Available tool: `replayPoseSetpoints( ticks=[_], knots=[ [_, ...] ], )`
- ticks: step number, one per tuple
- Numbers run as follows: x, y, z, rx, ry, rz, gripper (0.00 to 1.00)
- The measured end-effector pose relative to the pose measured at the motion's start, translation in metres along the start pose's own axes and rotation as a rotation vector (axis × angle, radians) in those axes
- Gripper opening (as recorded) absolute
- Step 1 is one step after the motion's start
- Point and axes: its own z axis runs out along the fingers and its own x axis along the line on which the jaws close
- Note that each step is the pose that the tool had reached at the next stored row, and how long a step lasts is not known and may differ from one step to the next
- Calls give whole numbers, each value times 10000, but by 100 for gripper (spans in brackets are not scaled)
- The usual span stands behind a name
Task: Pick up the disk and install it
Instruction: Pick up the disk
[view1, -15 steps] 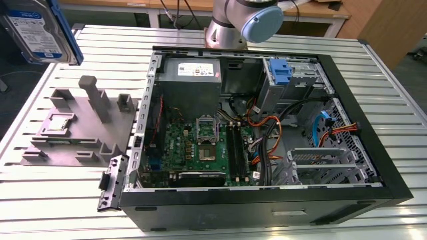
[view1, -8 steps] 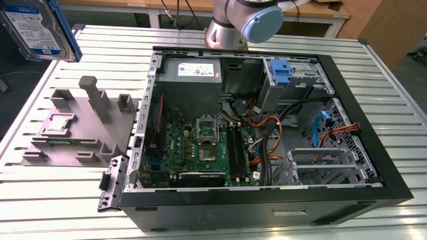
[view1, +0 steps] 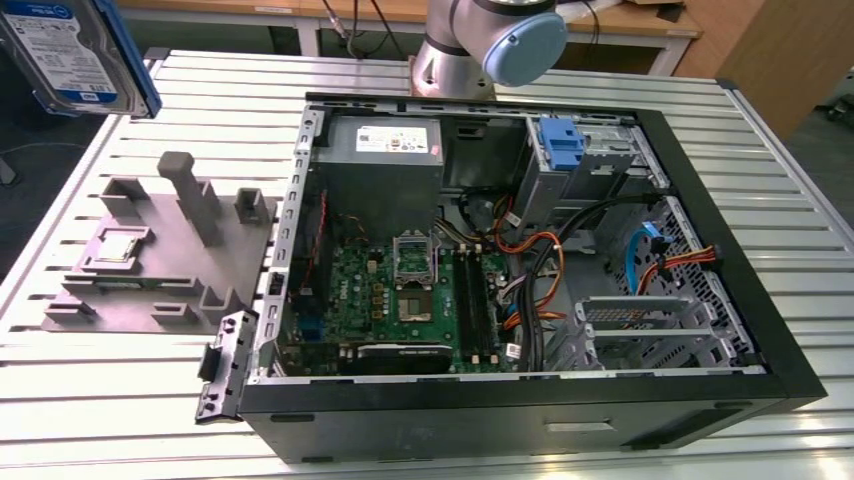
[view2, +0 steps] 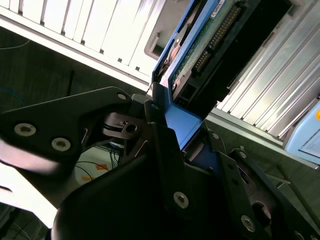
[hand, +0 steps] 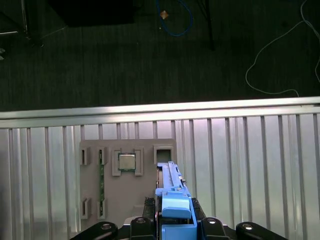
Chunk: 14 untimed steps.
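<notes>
The disk hangs high in the air at the exterior view's far left, above and beyond the table's corner. Its white-and-blue label and blue bracket face the camera. In the first wrist view my gripper is shut on the disk, which stands on edge between the black fingers. The second wrist view shows the gripper clamping the blue bracket, with the disk's circuit board and connector end sticking out past the fingers.
An open computer case lies on the slatted metal table, with a grey power supply, a blue latch and a metal drive bay inside. A grey fixture plate holding a chip sits beside the case. The arm's base stands behind it.
</notes>
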Motion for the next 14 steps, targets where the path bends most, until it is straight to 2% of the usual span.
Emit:
replayPoseSetpoints(
  ticks=[5, 14],
  knots=[
    [0, 0, 0, -4, 2, -221, 37],
    [0, 0, 0, -4, 2, -227, 37]
  ],
)
